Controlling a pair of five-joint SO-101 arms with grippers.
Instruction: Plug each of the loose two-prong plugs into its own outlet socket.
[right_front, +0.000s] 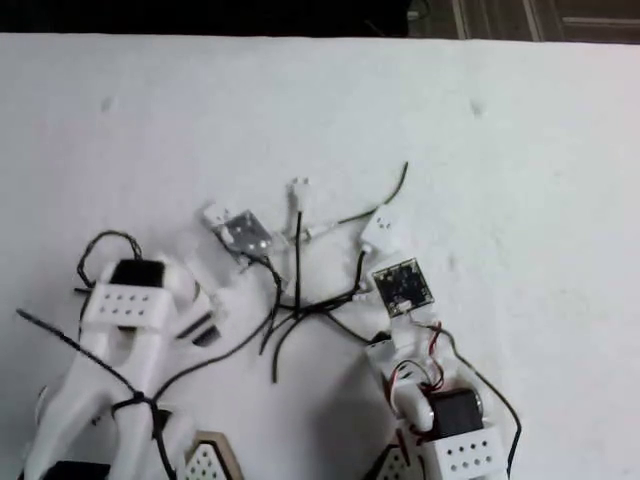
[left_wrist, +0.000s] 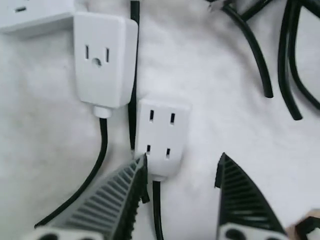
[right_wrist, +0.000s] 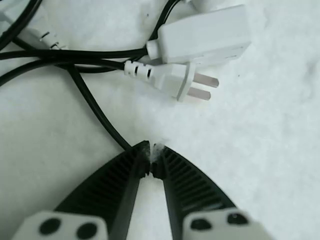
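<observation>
My left gripper (left_wrist: 182, 160) is open and low over a white two-slot outlet socket (left_wrist: 162, 142); one finger (left_wrist: 120, 195) touches the socket's corner and the other stands apart beside it. A white three-hole socket (left_wrist: 102, 60) lies just beyond. My right gripper (right_wrist: 150, 152) is shut on nothing, its tips resting on the white cloth. A short way ahead of it lies a white two-prong plug (right_wrist: 175, 82), prongs bare, beside a white socket block (right_wrist: 205, 37). The high view shows another white plug (right_front: 300, 185) and a white socket (right_front: 383, 228) mid-table.
Black cables (right_front: 300, 310) tangle between the two arms and cross both wrist views (left_wrist: 260, 50) (right_wrist: 95, 105). The white tablecloth (right_front: 520, 150) stretches bare to the far and right sides. Two perforated wooden-edged pieces (right_front: 205, 460) sit at the front edge.
</observation>
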